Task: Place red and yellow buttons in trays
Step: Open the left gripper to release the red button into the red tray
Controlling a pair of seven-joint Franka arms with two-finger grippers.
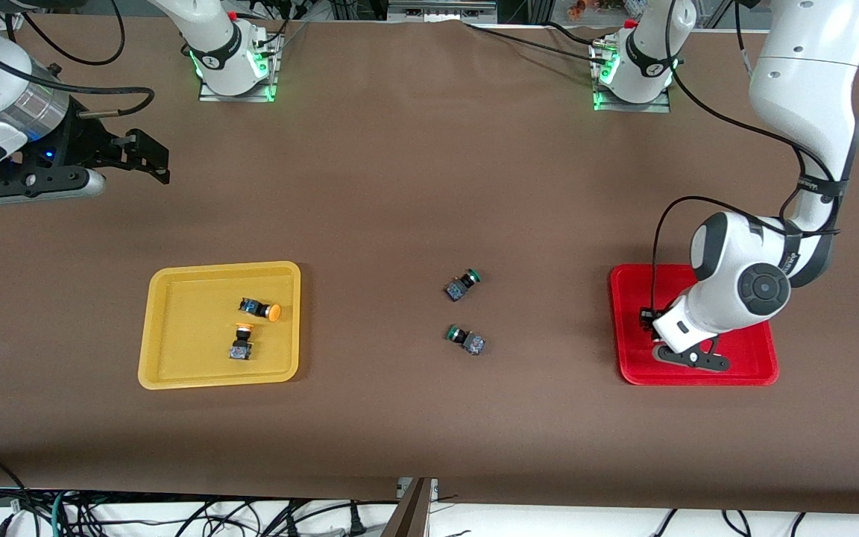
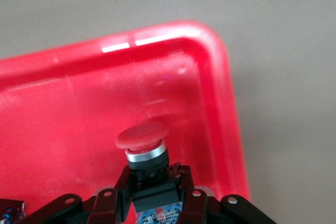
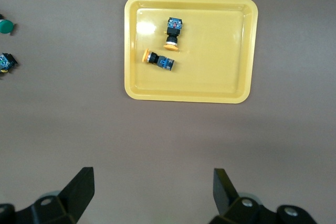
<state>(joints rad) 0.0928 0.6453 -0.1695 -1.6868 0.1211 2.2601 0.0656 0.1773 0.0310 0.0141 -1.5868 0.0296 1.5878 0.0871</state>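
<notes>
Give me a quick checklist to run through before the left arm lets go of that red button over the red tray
1. Left gripper shut on the red button: ok, the fingers clamp its body.
2. Button over the red tray, inside the rim: ok, the left wrist view shows tray floor under the cap.
3. Button low enough to release without a bounce: cannot tell.
4. Other red button already in the red tray: cannot tell, the arm hides most of the tray; a dark shape shows at the left wrist view's edge.
5. Both yellow buttons in the yellow tray: ok.
6. Right gripper out of the way: ok, open, waiting near the right arm's end of the table.
</notes>
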